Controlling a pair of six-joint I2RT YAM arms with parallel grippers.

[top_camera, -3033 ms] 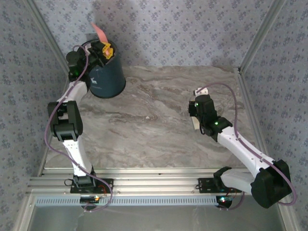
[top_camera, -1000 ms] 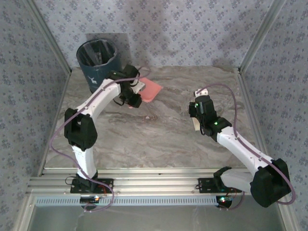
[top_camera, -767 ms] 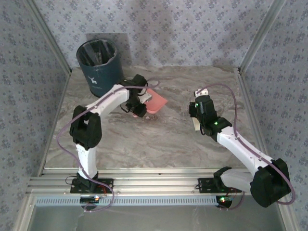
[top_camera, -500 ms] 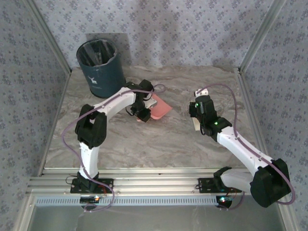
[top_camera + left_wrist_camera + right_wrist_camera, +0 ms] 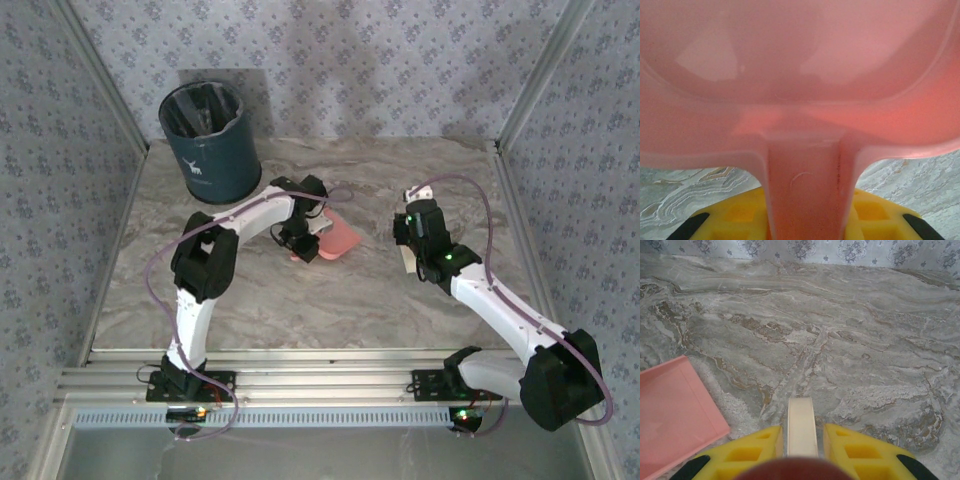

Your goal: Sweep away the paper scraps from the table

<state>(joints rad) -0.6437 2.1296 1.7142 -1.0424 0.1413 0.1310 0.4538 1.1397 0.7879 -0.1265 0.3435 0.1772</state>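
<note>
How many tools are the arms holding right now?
2. The pink dustpan, its handle clamped in the left gripper, mid-table; a cream-white handle in the right gripper, just right of the dustpan. Its working end is hidden.

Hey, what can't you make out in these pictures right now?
- Inside of the bin: top view, too dark to tell its contents.
- Table beyond the dustpan: left wrist view, the pan blocks it.
- Working end of the cream tool in the right gripper: right wrist view, seen edge-on; top view, the wrist covers it.
</note>
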